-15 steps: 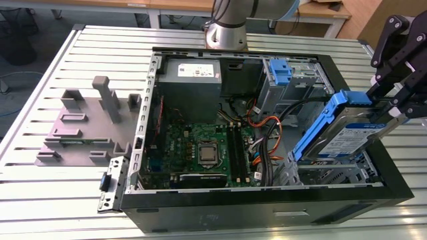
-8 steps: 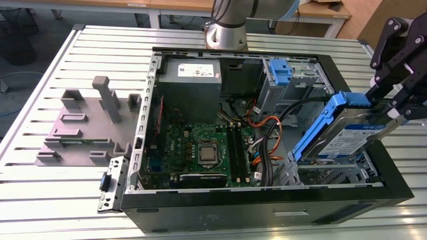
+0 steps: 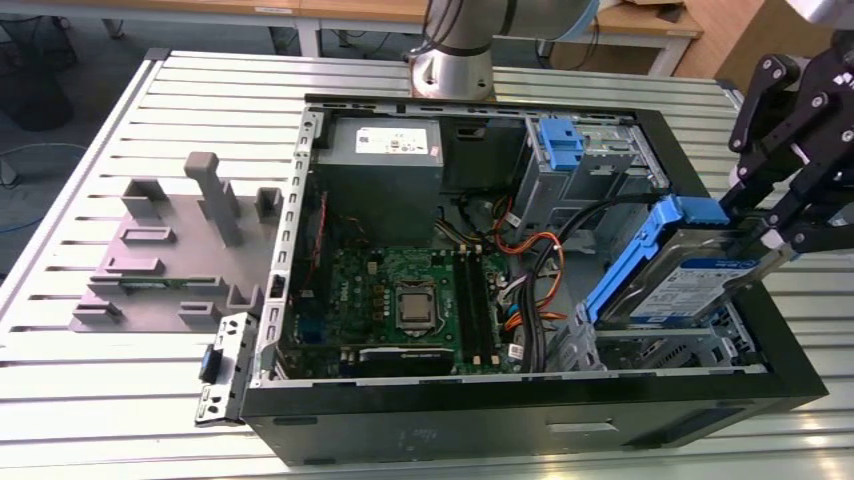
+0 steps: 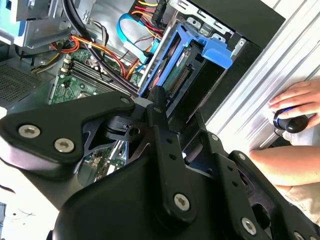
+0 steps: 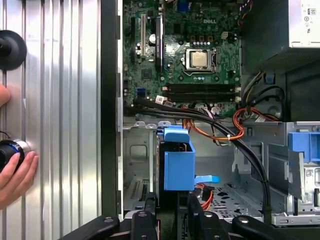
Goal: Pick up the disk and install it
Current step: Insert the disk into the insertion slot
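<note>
The end effector (image 3: 763,236) is seen closed on the disk (image 3: 687,285), gripped at the blue bracket on its upper end. The disk is held tilted, its labelled face turned sideways, and slopes down from the fingers into the open computer case (image 3: 534,425). Its lower end is just above the metal drive cage (image 3: 661,350) in the case corner; whether the 2 touch cannot be told. In the first wrist view the blue bracket (image 5: 178,167) is framed between the 2 fingers (image 5: 150,212). The motherboard (image 3: 400,300) lies beyond the disk, well apart from the end effector. The case rests on a slatted table (image 3: 107,400). In the second wrist view a person's hand (image 4: 298,99) rests on the table beside the case.
</note>
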### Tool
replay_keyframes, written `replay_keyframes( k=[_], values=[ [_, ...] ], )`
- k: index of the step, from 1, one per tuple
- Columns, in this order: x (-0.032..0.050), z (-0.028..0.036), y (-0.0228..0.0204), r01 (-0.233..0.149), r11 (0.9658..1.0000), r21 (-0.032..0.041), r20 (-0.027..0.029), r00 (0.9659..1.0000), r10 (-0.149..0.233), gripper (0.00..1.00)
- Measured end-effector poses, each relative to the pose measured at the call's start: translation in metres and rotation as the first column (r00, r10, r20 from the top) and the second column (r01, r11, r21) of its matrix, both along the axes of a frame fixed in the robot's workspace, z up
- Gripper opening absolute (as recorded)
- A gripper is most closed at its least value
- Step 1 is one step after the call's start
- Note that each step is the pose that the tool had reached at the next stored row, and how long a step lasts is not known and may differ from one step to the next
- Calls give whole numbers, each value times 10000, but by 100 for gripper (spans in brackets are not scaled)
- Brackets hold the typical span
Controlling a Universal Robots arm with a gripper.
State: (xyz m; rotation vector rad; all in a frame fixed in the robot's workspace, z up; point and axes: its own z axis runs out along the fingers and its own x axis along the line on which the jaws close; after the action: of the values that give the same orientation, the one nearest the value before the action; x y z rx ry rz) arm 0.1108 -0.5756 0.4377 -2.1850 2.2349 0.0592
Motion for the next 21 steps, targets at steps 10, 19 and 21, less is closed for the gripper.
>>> replay_keyframes(
  k=[10,19,21],
  values=[
    [0,-206,-2,0,10000,0,0,10000,0,35],
    [0,-369,-8,0,10000,-1,0,10000,0,35],
    [0,-406,-11,0,10000,1,0,10000,0,35]
  ],
)
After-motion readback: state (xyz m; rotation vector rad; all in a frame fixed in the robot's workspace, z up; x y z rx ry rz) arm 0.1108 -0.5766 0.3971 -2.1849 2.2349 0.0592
